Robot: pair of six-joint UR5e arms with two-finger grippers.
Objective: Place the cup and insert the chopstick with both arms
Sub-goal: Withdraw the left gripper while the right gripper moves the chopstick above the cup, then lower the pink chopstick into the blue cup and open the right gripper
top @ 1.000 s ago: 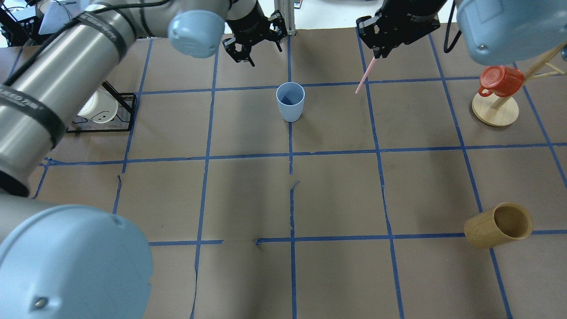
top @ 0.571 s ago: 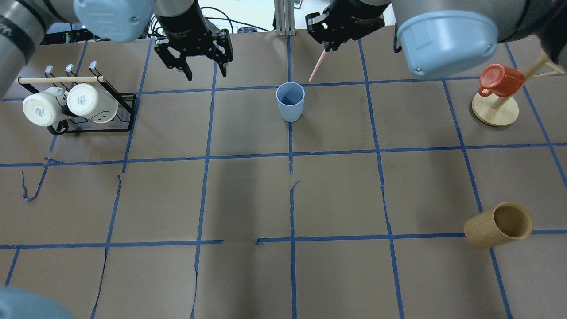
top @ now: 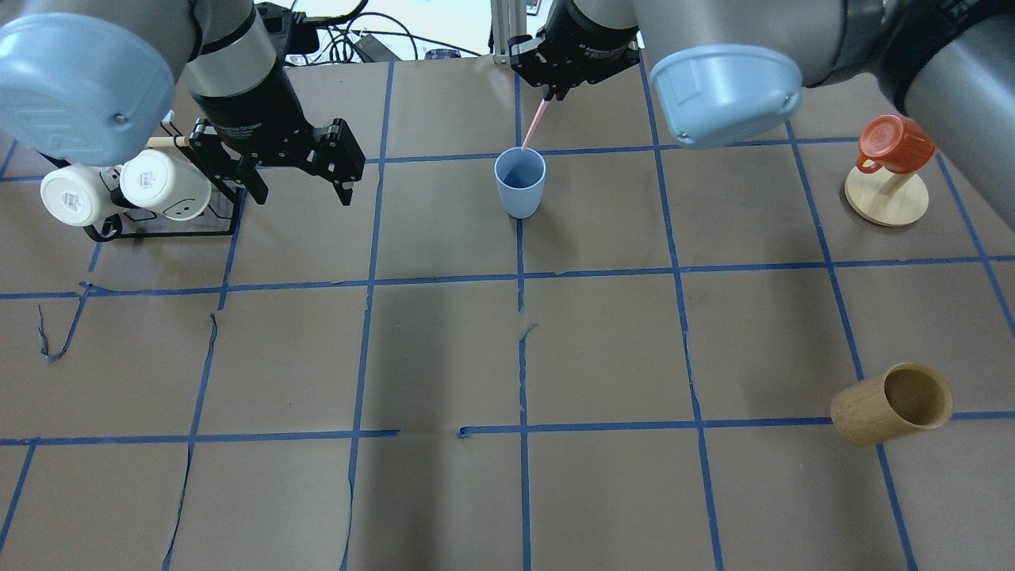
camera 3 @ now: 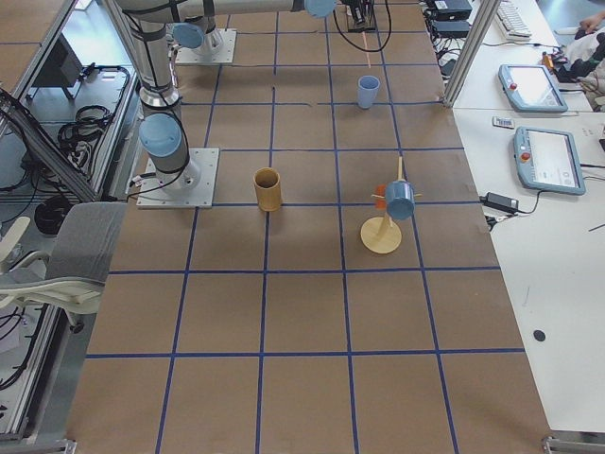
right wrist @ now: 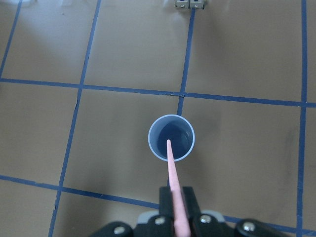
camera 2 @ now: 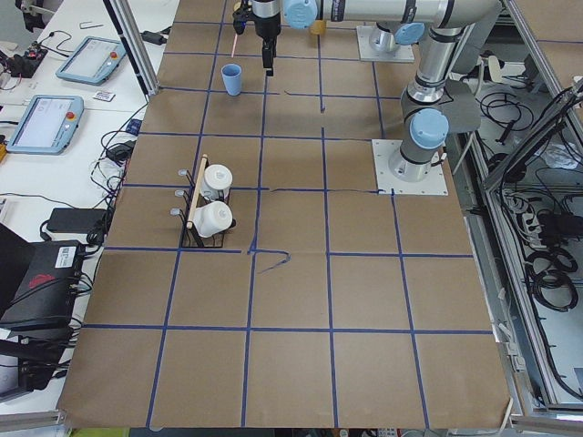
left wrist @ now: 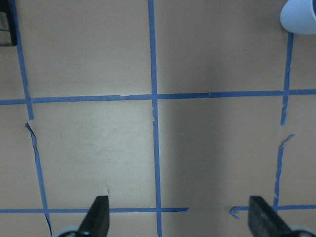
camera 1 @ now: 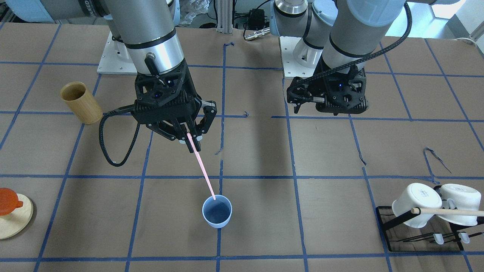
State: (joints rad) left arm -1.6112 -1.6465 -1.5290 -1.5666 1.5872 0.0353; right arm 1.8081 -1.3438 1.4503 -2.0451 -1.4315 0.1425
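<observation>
Thin pink chopstick (camera 1: 204,173), likely light and slippery: I am pinching its top end in my right hand (camera 1: 190,140) over the blue plastic cup (camera 1: 216,212).

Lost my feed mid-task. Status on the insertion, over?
Right hand shut on thin pink chopstick, tip at mouth of light-blue plastic cup. Left hand open, empty. Nothing blocking.

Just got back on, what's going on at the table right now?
The right claw grips the pink chopstick, tilted, its tip at the mouth of the upright blue cup; whether it is inside yet is unclear. The left claw hangs open and empty beside the mug rack.
</observation>
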